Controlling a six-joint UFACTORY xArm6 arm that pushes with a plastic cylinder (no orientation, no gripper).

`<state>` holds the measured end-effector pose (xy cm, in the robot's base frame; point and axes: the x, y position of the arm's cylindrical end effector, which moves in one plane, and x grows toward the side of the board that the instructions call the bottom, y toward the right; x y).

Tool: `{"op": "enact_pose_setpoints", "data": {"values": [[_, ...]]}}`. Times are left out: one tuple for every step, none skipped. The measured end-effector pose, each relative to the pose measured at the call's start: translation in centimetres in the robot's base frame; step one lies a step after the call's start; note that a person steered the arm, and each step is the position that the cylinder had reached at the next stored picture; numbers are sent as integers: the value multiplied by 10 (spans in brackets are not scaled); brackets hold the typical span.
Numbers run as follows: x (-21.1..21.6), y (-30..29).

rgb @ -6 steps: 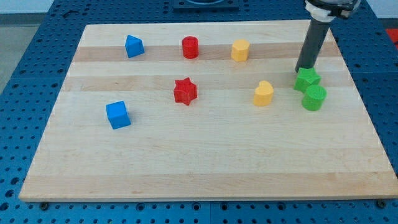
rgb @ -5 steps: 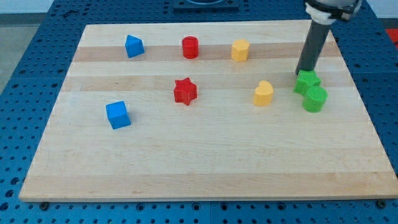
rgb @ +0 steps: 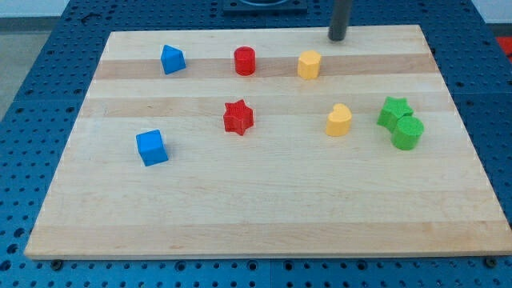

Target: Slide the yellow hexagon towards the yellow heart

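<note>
**Tip moving at the far edge, yellow hexagon untouched**

My tip is near the top edge of the wooden counter, at about 1 o'clock from the yellow hexagon and clear of it, with bare wood between the two. The rod rises straight out of the view's top. There is no end effector to clench or release here: the rod is bare and holds nothing.

The yellow hexagon sits in the upper band of the counter, right of centre. The yellow heart lies at roughly 5 o'clock from it, well apart, with open wood between them.

At 9 o'clock from the hexagon stands the red cylinder, and further along the same line, toward the view's left, a blue block whose shape looks like a wedge or pentagon; the angle makes it hard to say which. The red star sits near the centre, at about 9 o'clock from the heart. The blue cube lies at about 8 o'clock from the star, well apart.

At 3 o'clock from the heart are two green blocks touching each other: a green star and, at its 5 o'clock, a green cylinder.
</note>
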<state>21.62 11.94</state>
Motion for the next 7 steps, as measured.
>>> {"op": "enact_pose_setpoints", "data": {"values": [[1, -12], [13, -44], [30, -45], [49, -45], [86, -37], [93, -37], [122, -37]]}}
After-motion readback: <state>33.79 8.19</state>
